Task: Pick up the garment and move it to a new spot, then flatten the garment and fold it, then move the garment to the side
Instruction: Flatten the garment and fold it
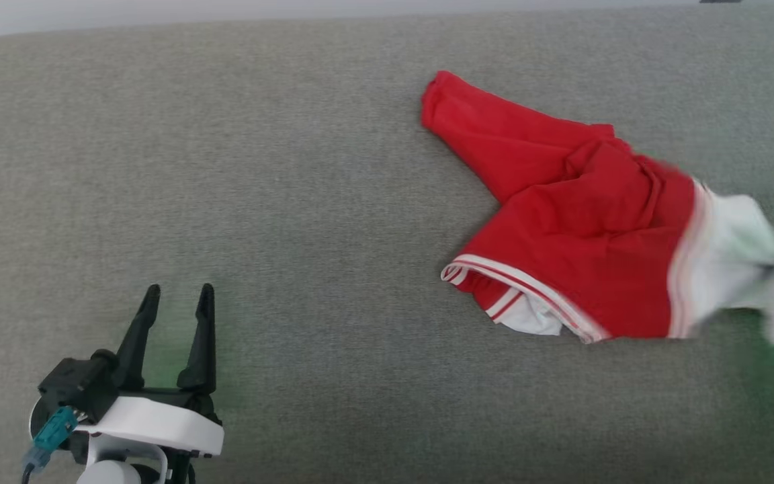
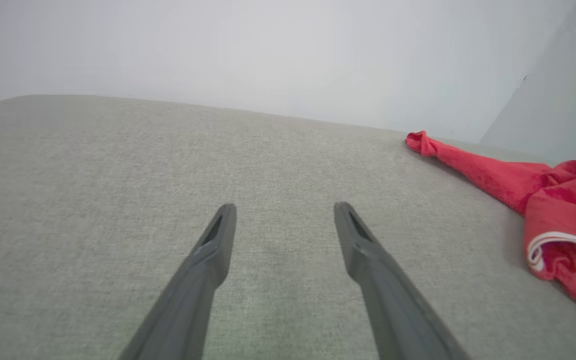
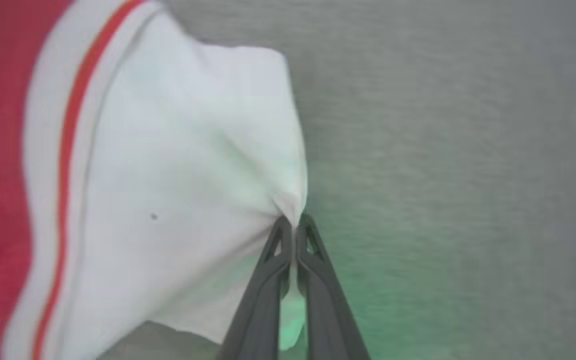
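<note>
Right tool (image 3: 295, 229): clamped on white sleeve end of garment (image 1: 562, 222).
Left tool (image 1: 179, 290): jaws apart, front-left of grey fabric surface (image 1: 293, 168).
</note>
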